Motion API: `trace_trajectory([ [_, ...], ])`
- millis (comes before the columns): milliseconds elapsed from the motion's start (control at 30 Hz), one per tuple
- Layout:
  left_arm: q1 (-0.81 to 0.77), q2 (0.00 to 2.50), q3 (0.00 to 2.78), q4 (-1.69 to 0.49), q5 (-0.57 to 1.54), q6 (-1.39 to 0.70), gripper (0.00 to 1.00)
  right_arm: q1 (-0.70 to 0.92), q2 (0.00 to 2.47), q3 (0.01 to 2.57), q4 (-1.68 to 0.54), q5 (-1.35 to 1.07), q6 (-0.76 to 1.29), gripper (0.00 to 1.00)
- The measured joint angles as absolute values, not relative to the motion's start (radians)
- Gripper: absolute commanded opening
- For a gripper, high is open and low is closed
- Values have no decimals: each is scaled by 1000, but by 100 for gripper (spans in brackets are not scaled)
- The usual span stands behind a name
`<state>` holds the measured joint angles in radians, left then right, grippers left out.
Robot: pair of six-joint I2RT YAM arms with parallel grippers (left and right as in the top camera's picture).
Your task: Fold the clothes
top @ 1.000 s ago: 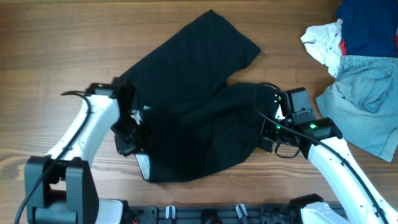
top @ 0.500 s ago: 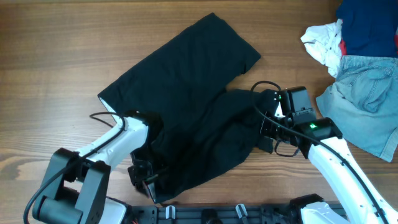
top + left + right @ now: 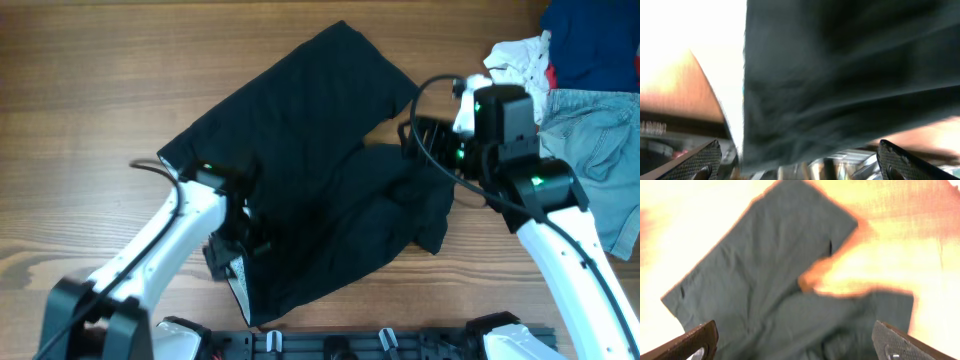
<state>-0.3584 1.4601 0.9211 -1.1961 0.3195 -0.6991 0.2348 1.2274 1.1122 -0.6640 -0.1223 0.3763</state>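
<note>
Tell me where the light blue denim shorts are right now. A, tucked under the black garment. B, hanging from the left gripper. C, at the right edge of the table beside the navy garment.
C: the overhead view shows the denim shorts lying at the right edge of the table, next to the navy garment and apart from the black garment.

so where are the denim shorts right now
In the overhead view the denim shorts lie at the right edge of the table, just below the navy garment and the white cloth in frame.
</note>
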Motion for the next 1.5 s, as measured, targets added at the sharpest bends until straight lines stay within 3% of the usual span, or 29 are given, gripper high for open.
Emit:
trace_trajectory([
  [367, -217, 1420, 963, -696, 102, -702, 100, 235, 1644, 1118, -165, -184, 277, 99],
  [533, -197, 1505, 965, -569, 63, -702, 100, 235, 1800, 1118, -2, -247, 236, 96],
  [933, -190, 1762, 971, -400, 37, -702, 100, 235, 1996, 1118, 150, -315, 110, 88],
  [1500, -112, 1902, 1035, -105, -2, -697, 99, 235, 2071, 1118, 210, -313, 131, 91],
])
